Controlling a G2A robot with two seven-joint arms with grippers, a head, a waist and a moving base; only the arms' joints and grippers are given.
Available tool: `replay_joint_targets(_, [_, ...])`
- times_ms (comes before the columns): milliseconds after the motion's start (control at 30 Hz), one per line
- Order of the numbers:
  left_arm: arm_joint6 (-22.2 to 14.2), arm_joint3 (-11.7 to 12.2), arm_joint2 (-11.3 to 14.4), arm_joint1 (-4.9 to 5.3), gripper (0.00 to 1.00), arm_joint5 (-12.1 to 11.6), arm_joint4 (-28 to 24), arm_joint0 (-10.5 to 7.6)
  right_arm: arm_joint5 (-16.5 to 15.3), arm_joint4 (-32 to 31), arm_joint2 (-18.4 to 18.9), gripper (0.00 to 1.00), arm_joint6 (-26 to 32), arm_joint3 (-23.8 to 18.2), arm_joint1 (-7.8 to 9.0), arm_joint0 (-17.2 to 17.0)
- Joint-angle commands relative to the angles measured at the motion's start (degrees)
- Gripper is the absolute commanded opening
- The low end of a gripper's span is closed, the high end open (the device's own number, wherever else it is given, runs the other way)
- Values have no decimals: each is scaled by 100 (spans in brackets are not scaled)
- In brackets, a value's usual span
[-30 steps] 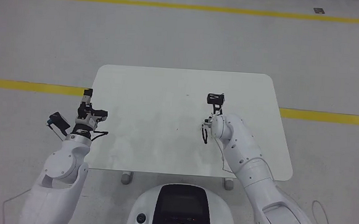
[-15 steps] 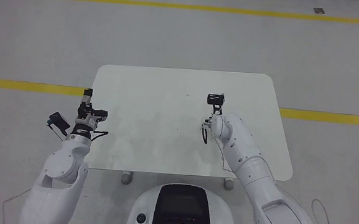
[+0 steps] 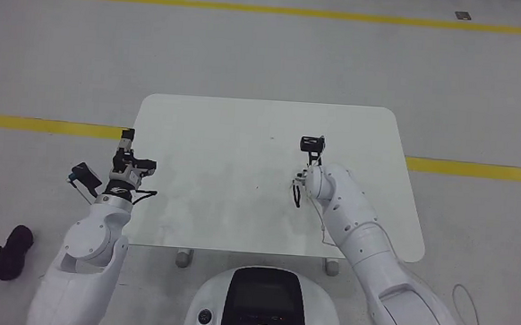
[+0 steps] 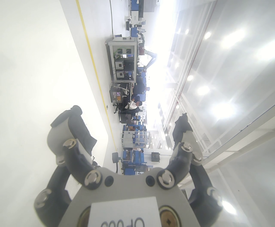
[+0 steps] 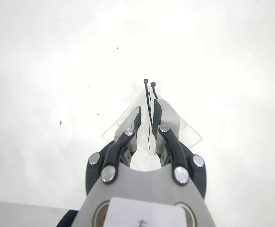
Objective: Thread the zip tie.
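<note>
Three black zip ties [image 5: 148,112] are seen lying on a clear plate [image 5: 120,126] on the white table [image 3: 244,144], in its right half, about midway between the far and near edges. The right gripper [image 5: 147,104] is poised over them, fingers slightly parted, with one tie running along the gap and none visibly pinched. The left gripper [image 4: 129,114] is held at the table's left edge, spread wide and empty. A white label [image 4: 123,211] is carried on each gripper's base, its print cut off at the frame's edge.

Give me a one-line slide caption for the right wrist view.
Right tool open, its fingers either side of black zip ties on a clear plate, white table.
</note>
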Motion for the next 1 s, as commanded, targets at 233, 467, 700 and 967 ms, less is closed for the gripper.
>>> replay_joint_targets(233, [0,0,0,0,100,0,0,0,40,43,-3,0,-81,153,-19,86])
replay_joint_targets(467, [0,0,0,0,100,0,0,0,18,-31,235,0,19,-574,63,-296])
replay_joint_targets(700, [0,0,0,0,100,0,0,0,-503,34,686,0,334,-2037,245,-1093])
replay_joint_targets(967, [0,0,0,0,100,0,0,0,-1520,881,1177,0,537,-3028,387,-1685])
